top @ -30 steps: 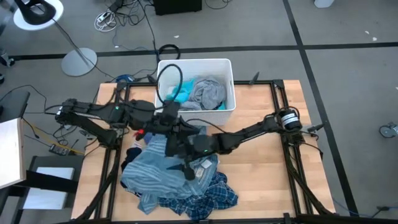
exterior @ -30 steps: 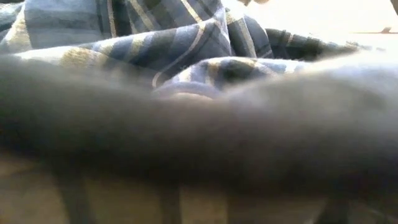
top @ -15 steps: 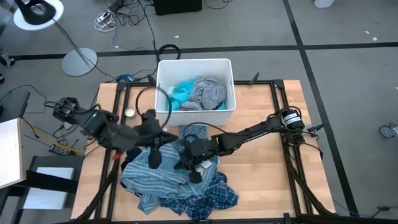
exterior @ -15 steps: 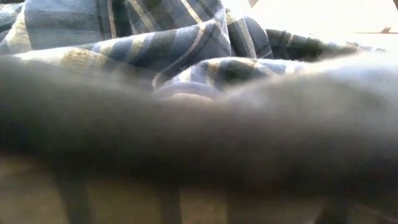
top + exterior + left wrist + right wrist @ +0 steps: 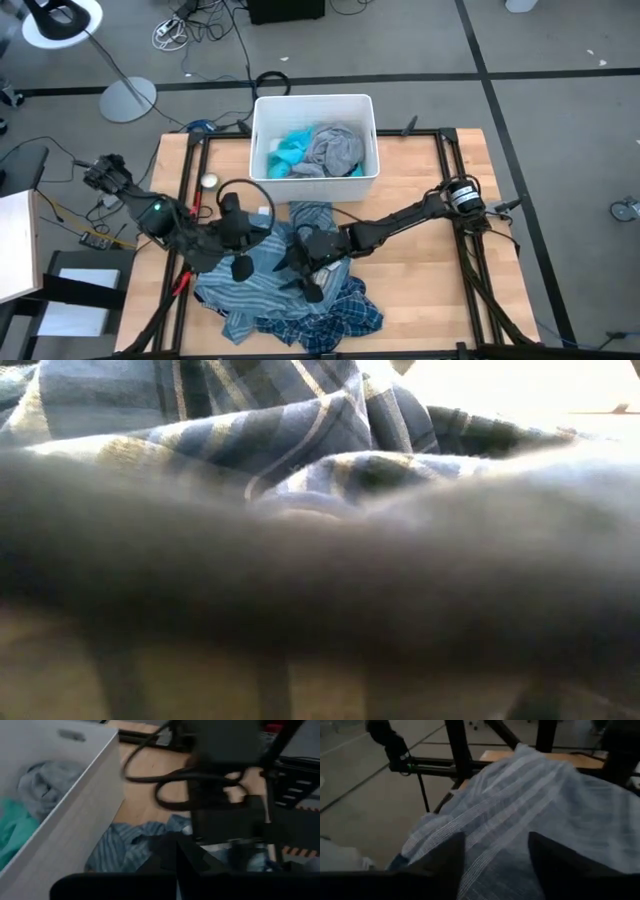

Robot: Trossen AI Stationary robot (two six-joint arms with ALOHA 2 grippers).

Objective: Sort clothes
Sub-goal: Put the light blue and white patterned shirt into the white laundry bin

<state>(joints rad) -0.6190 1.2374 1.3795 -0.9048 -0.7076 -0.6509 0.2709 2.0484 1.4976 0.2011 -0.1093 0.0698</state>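
A heap of clothes lies on the near half of the table: a blue-grey striped garment (image 5: 238, 288), a blue-and-white plaid shirt (image 5: 345, 312) and dark navy cloth (image 5: 312, 218). Turquoise (image 5: 288, 152) and grey (image 5: 333, 150) garments lie in the white bin (image 5: 262, 135). My right gripper (image 5: 303, 283) is open low over the heap, with a ridge of striped cloth (image 5: 520, 805) between its fingers. My left gripper (image 5: 241, 266) hangs shut with nothing in it over the heap's left part. In the low view, plaid cloth (image 5: 260, 430) and a dark blurred fold fill the picture. My right gripper comes at the striped cloth (image 5: 495, 855) at a shallow downward slant from the table's right, one finger (image 5: 445, 860) on each side of a raised fold. I cannot tell whether the fingers touch the cloth. The garment lies slack on the heap.
The bin stands at the table's far edge, in the middle. Bare wood (image 5: 420, 270) lies to the right of the heap. A black metal frame (image 5: 455, 250) runs along both sides of the table. A small round object (image 5: 208, 182) lies at the far left.
My left gripper has swung from the bin's front wall toward the table's near edge and down, tipping as it went. It now hangs over the heap's left part, shut throughout. My right gripper has stayed over the heap.
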